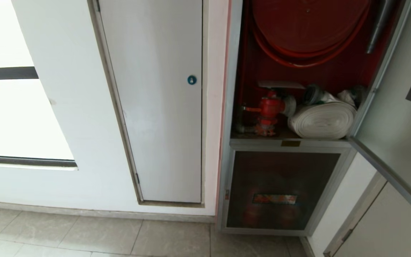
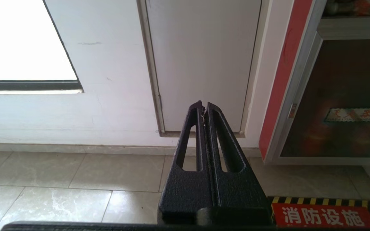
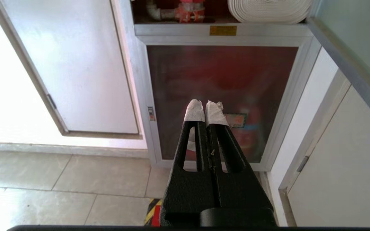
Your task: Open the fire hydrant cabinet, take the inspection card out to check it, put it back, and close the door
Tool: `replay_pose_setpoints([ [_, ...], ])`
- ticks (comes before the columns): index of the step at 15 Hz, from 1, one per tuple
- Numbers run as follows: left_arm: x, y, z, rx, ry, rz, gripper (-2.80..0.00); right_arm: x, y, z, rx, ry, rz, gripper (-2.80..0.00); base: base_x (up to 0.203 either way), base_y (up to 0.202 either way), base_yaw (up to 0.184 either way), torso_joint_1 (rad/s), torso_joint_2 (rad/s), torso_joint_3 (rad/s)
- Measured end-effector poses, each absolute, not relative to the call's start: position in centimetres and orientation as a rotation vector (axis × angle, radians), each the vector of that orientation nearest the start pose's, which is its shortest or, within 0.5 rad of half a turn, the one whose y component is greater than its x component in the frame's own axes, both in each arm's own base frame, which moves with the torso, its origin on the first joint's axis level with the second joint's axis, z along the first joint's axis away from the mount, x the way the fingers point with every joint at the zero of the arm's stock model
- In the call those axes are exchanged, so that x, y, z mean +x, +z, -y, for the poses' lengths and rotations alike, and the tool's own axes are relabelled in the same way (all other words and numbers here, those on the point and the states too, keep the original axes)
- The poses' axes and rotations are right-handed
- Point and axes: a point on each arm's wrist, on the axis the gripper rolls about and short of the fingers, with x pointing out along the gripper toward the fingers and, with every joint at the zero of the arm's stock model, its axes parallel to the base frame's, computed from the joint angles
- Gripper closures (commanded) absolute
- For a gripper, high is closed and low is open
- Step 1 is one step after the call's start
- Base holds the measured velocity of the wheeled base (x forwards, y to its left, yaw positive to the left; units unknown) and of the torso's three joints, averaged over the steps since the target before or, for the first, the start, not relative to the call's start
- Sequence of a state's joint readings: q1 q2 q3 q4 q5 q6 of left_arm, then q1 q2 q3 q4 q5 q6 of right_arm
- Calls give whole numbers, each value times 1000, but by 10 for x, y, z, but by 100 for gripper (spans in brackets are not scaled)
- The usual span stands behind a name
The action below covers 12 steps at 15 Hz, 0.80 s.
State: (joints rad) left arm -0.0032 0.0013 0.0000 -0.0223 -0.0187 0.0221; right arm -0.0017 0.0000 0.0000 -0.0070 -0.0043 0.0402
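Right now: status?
Left pincer and right pincer shut, empty, parked low. Fire hydrant cabinet open, door swung right. Inspection card not identifiable.

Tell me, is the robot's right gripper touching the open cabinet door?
Apart. In the right wrist view the shut right gripper hangs low before the lower dark glass panel, while the door swings out to one side with open space between.

The cabinet's shelf (image 1: 291,137) carries a red valve (image 1: 268,112) on the left and a white rolled hose (image 1: 322,119) just beside it. A striped red sign (image 2: 324,215) lies on the tiled floor (image 1: 102,235).
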Motion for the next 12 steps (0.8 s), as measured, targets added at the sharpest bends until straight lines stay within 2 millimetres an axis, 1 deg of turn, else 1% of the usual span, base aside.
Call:
replay_pose_setpoints([
  [9, -23, 78, 0, 23, -21, 22, 0, -23, 76, 0, 57, -18, 7, 0, 0, 0, 0, 0, 0, 0],
  [10, -23, 78, 0, 23, -21, 22, 0, -23, 78, 0, 60, -18, 13, 0, 0, 0, 0, 0, 0, 0],
  [12, -23, 78, 0, 23, -21, 22, 0, -27, 92, 0, 62, -19, 50, 0, 0, 0, 0, 0, 0, 0],
])
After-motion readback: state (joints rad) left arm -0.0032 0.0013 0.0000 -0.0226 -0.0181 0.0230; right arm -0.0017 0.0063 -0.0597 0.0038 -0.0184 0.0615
